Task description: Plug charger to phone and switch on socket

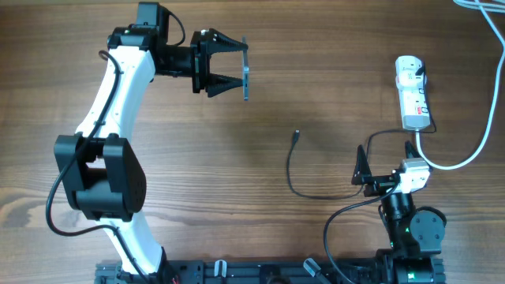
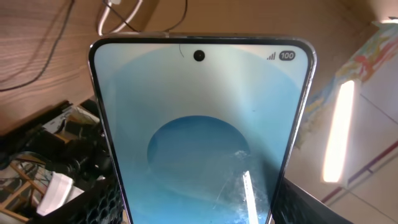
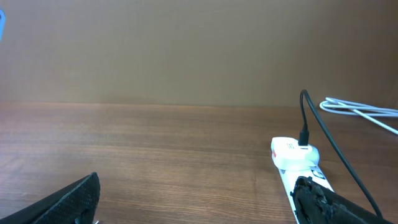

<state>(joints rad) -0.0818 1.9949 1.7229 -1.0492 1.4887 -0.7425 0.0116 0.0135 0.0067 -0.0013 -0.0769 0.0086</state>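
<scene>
Hovering over the wood-grain table [image 1: 316, 63], left tool [image 1: 241, 65] clamps the phone [image 2: 199, 124]; right tool [image 3: 196, 186] gapes apart.

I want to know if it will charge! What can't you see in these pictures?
- Phone charging port: left wrist view, cut off by the bottom edge.
- Socket switch: overhead, too small; right wrist, partly behind the right end effector.
- Charger tip shape: overhead, too small.
</scene>
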